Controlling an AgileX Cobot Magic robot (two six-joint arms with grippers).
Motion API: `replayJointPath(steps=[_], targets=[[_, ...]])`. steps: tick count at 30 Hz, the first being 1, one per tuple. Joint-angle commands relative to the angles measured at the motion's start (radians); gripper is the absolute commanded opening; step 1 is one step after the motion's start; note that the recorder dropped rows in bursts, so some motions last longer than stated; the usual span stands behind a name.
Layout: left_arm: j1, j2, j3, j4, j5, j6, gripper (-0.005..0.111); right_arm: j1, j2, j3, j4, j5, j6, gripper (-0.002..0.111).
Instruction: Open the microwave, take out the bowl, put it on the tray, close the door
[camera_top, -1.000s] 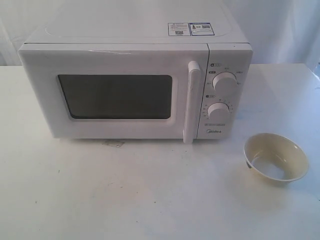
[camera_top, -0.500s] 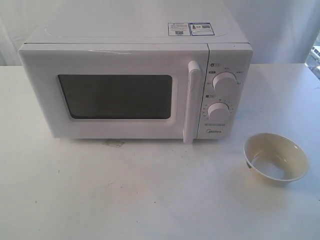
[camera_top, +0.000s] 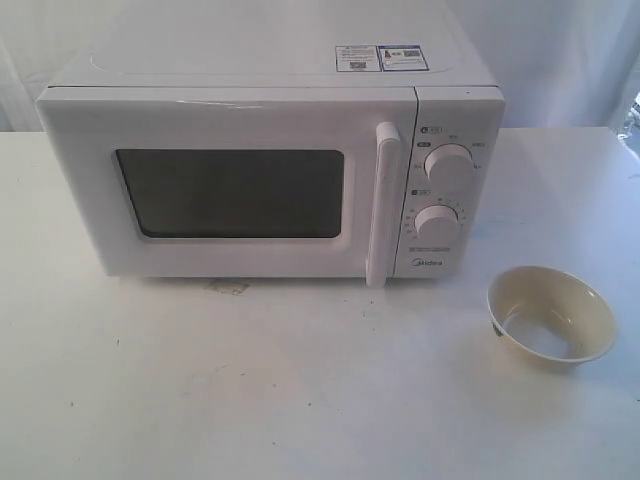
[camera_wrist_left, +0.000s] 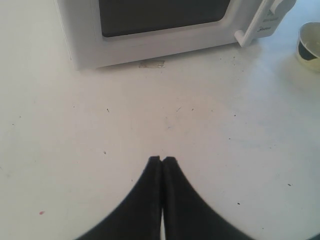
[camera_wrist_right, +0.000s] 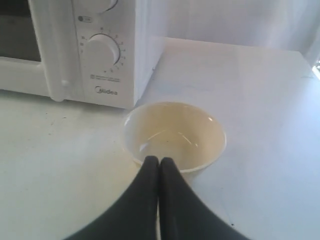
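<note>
Door of microwave is shut. Bowl sits on table nearby. L gripper & R gripper: tips pressed together, holding nothing.

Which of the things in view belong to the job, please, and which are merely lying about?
Job: microwave, its shut door, bowl on the table beside it.
Lying about: stickers on the microwave's top, tan scrap at its front edge.

Smooth matte-black fingers taper to narrow tips.
</note>
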Motion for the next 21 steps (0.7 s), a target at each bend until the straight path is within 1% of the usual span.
replayJointPath(steps=[1,3,21], targets=[[-0.003,-0.008,0.002,-0.005,0.007,-0.004,0.000,-0.080,-0.007,0.006,-0.010,0.003,0.018,0.000],[-0.003,-0.008,0.002,-0.005,0.007,-0.004,0.000,-0.096,-0.007,0.006,-0.010,0.003,0.018,0.000],[-0.003,-0.008,0.002,-0.005,0.005,-0.004,0.000,-0.097,-0.007,0.006,-0.012,0.003,0.018,0.000]])
